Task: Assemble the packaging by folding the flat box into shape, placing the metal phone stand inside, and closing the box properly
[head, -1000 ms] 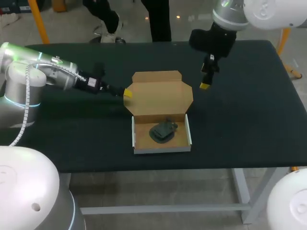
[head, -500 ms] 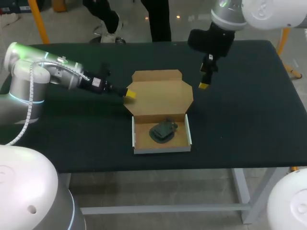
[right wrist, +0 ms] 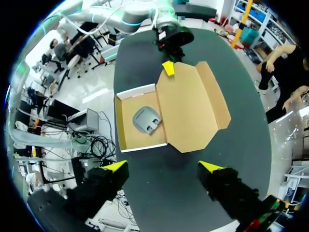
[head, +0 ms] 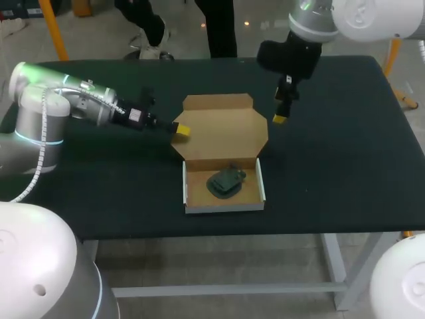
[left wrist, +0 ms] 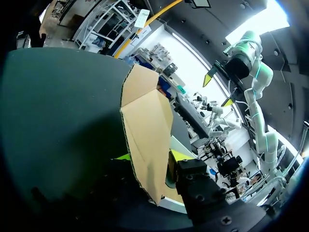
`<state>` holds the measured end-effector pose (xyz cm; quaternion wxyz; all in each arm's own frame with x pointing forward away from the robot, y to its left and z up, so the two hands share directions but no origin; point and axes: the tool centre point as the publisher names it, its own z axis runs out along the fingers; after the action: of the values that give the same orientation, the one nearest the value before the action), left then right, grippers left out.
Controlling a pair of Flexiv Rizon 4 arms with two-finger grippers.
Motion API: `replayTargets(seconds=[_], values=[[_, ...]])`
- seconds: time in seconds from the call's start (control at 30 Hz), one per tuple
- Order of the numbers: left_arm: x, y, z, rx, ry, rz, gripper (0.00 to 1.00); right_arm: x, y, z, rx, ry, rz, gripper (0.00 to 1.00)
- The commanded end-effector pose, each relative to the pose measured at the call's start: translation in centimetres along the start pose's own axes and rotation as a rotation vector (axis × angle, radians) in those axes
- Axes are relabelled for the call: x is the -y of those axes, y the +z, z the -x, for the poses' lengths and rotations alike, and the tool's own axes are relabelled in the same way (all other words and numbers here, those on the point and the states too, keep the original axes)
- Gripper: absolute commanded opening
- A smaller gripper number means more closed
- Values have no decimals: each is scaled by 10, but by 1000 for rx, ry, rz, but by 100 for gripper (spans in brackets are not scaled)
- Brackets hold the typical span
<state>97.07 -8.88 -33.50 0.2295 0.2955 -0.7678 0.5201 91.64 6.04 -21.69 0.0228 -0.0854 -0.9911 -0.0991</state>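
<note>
Cardboard lid (head: 222, 129) has been raised slightly by the left gripper (head: 181, 130), moved in at its edge; clamping cannot be judged. The stand (head: 226, 182) is seen in the tray (head: 224, 208) beside it. The right gripper (head: 281, 118) is held spread, empty. Closing seems begun.

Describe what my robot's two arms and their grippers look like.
The left arm is rounded silver-white links with glowing green and blue rings and a white ribbed cable; the right arm is silver-white too. The left gripper and right gripper are black blocks with yellow tips.
</note>
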Motion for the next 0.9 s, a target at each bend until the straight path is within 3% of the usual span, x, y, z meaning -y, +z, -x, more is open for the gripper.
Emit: replayTargets(seconds=[0.03, 0.2, 0.53, 0.9], values=[[0, 2, 1, -12, 13, -9, 38, -2, -2, 1, -4, -1, -6, 100], [2, 5, 0, -21, 24, -29, 38, -3, -1, 1, -5, -2, -8, 100], [4, 11, -1, -30, 58, -40, 22, -3, -2, 1, -5, -2, -12, 100], [8, 15, -3, -42, 86, -37, 21, -3, -3, 3, -5, -3, -15, 100]])
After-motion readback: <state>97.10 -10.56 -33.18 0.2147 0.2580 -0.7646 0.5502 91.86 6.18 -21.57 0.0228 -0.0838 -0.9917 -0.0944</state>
